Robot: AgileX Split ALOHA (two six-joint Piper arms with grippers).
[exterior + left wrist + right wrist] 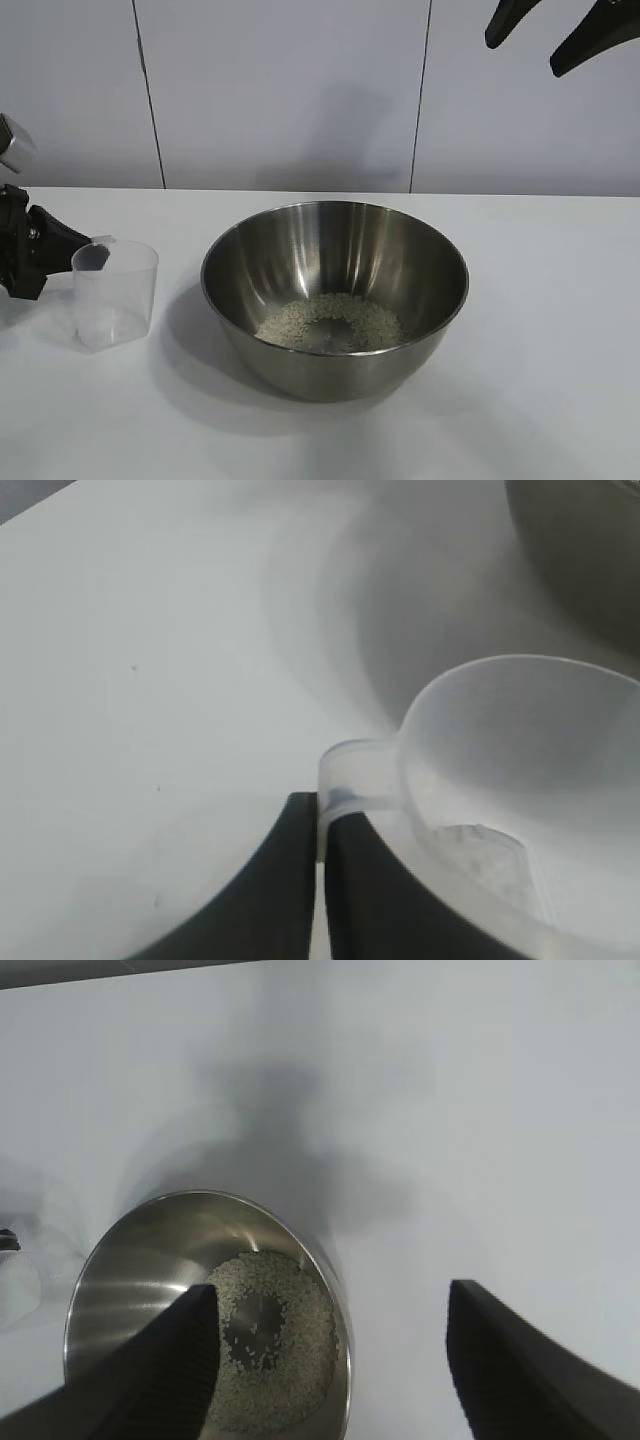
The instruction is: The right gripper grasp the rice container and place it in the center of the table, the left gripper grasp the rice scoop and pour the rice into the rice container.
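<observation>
The rice container (pixel 300 250), a wide shiny steel bowl, stands mid-table with the rice (pixel 330 322) lying in a ring on its bottom. To its left the rice scoop (pixel 115 295), a clear plastic cup, stands upright on the table (pixel 540 350). My left gripper (pixel 85 255) is at the scoop's far-left side. In the left wrist view its dark fingers (pixel 290 880) pinch the small tab on the rim of the scoop (pixel 520 740). My right gripper (pixel 523 56) hangs high at the back right, open and empty. From its wrist view the right gripper (pixel 330 1290) looks down over the bowl (pixel 140 1260) and the rice (pixel 300 1320).
A white panelled wall (pixel 280 90) runs along the back of the table. Bare tabletop lies to the right of the bowl and in front of it. The bowl's side (pixel 590 550) shows just beyond the scoop in the left wrist view.
</observation>
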